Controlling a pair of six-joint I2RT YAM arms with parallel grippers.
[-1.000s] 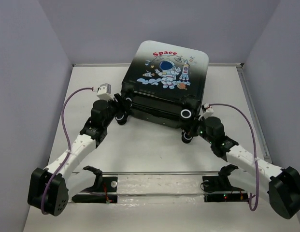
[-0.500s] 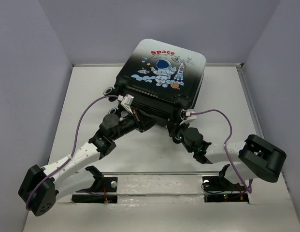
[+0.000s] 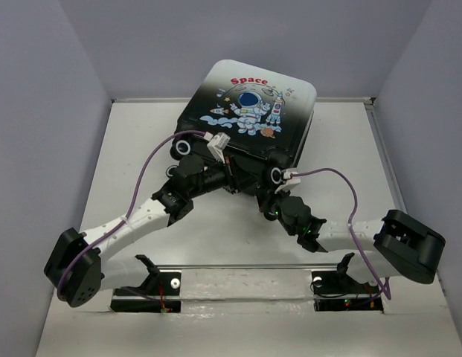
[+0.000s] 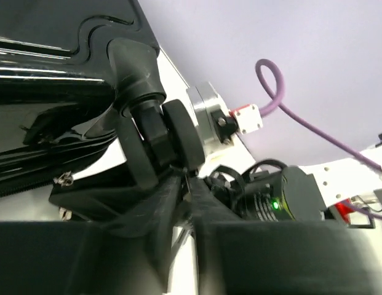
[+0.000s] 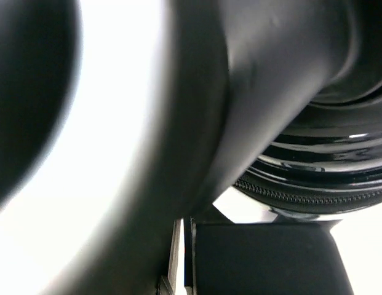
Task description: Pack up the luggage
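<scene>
Far-centre on the worktop (image 3: 141, 149), the luggage (image 3: 249, 111) lies flat, print facing up. Left gripper (image 3: 229, 177) and right gripper (image 3: 271, 195) are both in front of its near side by the right-hand wheels. Spread or pinched? Pinched, the left nearly shut; can't tell if the right is fully shut, its wrist view is too dark and blurry. Risk: uneven lift, so the glossy shell slides off, rolls on the wheels or drops back. Cables could snag too.

1. From above, the tips of the left gripper (image 3: 218, 177) and right gripper (image 3: 273, 195) are hidden against the suitcase's (image 3: 249, 111) near edge, so their gap cannot be told from there.
2. The right wrist view is mostly dark blur; only a zipper (image 5: 307, 195) is sharp.
3. The left wrist view cuts the suitcase off at the top and left.
</scene>
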